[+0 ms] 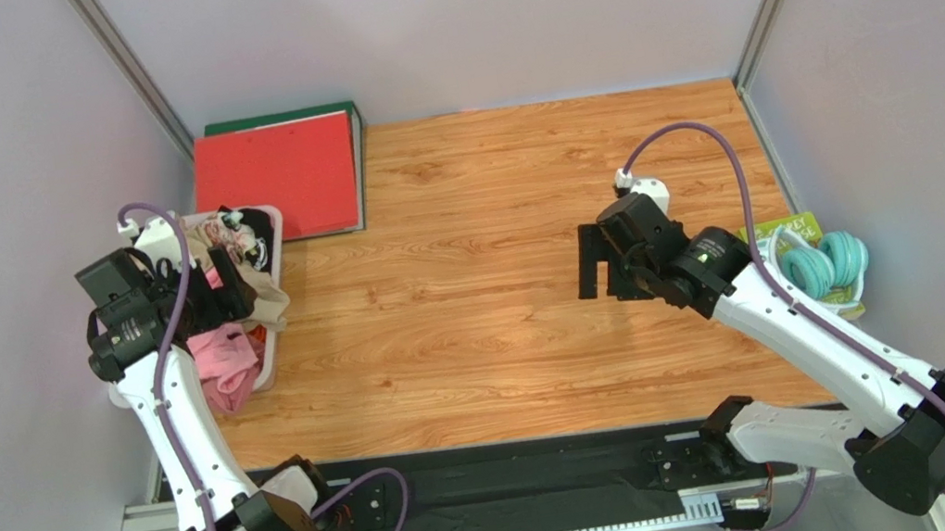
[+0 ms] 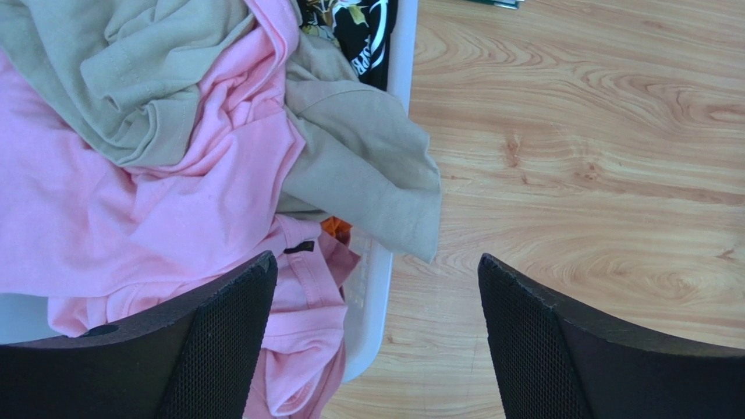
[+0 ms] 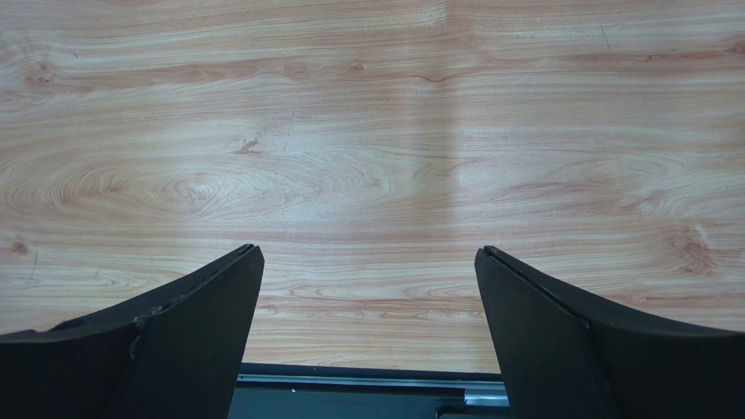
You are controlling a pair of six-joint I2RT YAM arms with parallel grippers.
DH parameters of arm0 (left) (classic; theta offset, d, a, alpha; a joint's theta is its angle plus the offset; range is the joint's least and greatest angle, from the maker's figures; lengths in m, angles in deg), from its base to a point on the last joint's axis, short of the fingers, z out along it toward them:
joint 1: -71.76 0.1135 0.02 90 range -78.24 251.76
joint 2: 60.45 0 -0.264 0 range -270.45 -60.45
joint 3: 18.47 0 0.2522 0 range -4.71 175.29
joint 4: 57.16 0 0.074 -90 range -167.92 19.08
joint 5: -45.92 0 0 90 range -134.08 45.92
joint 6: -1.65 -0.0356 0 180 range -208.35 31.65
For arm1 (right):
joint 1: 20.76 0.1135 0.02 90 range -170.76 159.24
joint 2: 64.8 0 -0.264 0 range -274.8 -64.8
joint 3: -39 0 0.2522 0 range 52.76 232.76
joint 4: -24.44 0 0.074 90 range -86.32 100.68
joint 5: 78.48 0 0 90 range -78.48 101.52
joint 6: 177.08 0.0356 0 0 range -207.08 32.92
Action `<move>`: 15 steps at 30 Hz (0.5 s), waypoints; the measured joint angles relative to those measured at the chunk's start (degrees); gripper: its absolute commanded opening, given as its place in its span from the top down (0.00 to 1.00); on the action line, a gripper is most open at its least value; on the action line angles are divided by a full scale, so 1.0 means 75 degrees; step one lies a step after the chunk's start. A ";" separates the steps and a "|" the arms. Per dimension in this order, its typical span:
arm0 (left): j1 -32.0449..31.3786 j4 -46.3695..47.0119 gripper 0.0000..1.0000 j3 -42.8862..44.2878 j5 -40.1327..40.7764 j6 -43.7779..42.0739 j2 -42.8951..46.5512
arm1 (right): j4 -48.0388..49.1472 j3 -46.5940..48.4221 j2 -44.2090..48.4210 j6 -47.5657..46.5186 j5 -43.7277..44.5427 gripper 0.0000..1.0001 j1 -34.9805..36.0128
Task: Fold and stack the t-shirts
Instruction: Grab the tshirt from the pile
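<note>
A white basket (image 1: 273, 217) at the table's left edge holds a heap of t-shirts. In the left wrist view a tan-beige tee (image 2: 367, 166) lies on top, one corner hanging over the basket rim (image 2: 378, 292) onto the wood. A pink tee (image 2: 131, 218) lies under and beside it, and a black printed garment (image 2: 369, 35) is at the far end. The pink tee (image 1: 225, 359) and tan tee (image 1: 271, 303) also show from above. My left gripper (image 1: 220, 298) (image 2: 376, 259) is open and empty above the basket's rim. My right gripper (image 1: 604, 277) (image 3: 369, 250) is open and empty above bare wood.
A red folder (image 1: 278, 179) lies on a green one at the back left, beyond the basket. Teal headphones (image 1: 827, 262) lie at the right edge. A black strip (image 3: 350, 397) borders the table's near edge. Grey walls enclose the table.
</note>
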 measured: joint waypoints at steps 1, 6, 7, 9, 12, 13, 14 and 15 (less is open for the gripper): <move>0.0000 -0.0006 0.09 -0.0003 0.0044 0.0000 0.0000 | 0.0000 0.0000 0.0000 0.0000 0.0000 0.00 0.0000; 0.0000 -0.0015 0.12 -0.0003 0.0271 -0.0047 -0.0020 | 0.0000 -0.0006 0.0003 0.0006 0.0000 0.00 0.0000; 0.0000 -0.0017 0.13 -0.0003 0.0341 -0.0067 -0.0044 | 0.0003 -0.0009 0.0003 0.0009 -0.0003 0.00 0.0000; 0.0000 -0.0017 0.14 -0.0003 0.0516 -0.0090 -0.0119 | 0.0015 -0.0041 0.0003 0.0012 -0.0003 0.00 0.0006; 0.0000 0.0006 0.15 0.0006 0.0854 -0.0085 -0.0350 | 0.0009 -0.0096 0.0003 0.0035 -0.0012 0.00 0.0006; 0.0000 0.0035 0.15 0.0012 0.0953 -0.0082 -0.0463 | 0.0006 -0.0099 0.0003 0.0041 -0.0017 0.00 0.0006; 0.0000 0.0052 0.15 0.0029 0.1040 -0.0076 -0.0595 | 0.0015 -0.0099 0.0003 0.0050 -0.0023 0.00 0.0006; 0.0000 0.0073 0.15 0.0050 0.1125 -0.0061 -0.0734 | 0.0017 -0.0099 0.0012 0.0061 -0.0029 0.00 0.0015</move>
